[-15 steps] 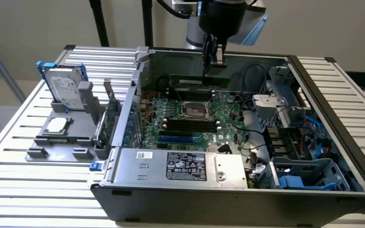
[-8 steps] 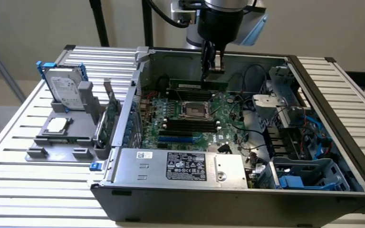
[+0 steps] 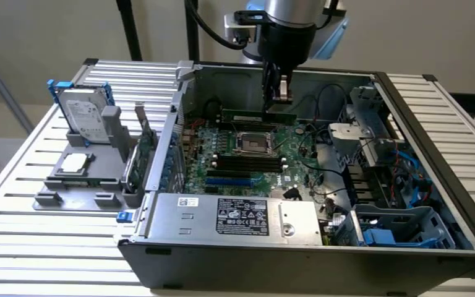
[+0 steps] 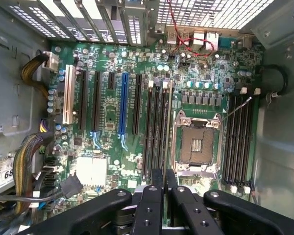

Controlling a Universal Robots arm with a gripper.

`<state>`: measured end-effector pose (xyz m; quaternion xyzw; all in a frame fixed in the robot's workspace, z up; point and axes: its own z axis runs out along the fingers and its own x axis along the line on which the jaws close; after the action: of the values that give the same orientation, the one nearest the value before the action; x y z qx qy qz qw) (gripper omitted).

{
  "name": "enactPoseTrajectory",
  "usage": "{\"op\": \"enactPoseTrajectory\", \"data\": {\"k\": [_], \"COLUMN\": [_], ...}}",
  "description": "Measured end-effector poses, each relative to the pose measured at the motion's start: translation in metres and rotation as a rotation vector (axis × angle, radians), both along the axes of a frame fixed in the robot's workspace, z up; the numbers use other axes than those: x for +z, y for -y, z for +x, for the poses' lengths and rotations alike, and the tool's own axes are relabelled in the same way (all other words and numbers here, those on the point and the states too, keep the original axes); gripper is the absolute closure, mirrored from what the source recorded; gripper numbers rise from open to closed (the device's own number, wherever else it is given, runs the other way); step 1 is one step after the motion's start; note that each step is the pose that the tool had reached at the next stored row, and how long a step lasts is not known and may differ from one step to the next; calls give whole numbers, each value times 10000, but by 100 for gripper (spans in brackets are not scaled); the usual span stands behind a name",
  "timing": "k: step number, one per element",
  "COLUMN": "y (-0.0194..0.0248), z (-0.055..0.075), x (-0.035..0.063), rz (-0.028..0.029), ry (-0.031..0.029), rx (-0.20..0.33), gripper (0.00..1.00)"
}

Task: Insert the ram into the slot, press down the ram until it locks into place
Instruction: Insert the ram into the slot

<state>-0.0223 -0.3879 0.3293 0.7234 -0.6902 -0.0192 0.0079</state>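
Looking in from the near side of the exterior view, you first meet the computer case (image 3: 303,263) wall and the grey power box (image 3: 237,216) with its black sticker. Past that lies the green board with the short blue slot (image 3: 233,181), then the long black memory slots (image 3: 239,162), then the square metal CPU socket (image 3: 252,141). The black slots look empty. Farthest back, your gripper (image 3: 281,100) hangs down into the case, its fingers pinching the ram (image 3: 258,116) by its top edge. The ram is a thin green stick, lying level in the air above the board. So the ram is in the grip, but it is not in a slot, not pushed down and not locked. I cannot tell which slot it lines up with.
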Motion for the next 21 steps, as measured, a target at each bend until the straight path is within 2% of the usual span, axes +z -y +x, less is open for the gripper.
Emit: {"op": "enactPoseTrajectory", "data": {"k": [21], "y": [8], "z": [2], "x": [-383], "rz": [0], "ry": [0], "rx": [1], "gripper": [87]}}
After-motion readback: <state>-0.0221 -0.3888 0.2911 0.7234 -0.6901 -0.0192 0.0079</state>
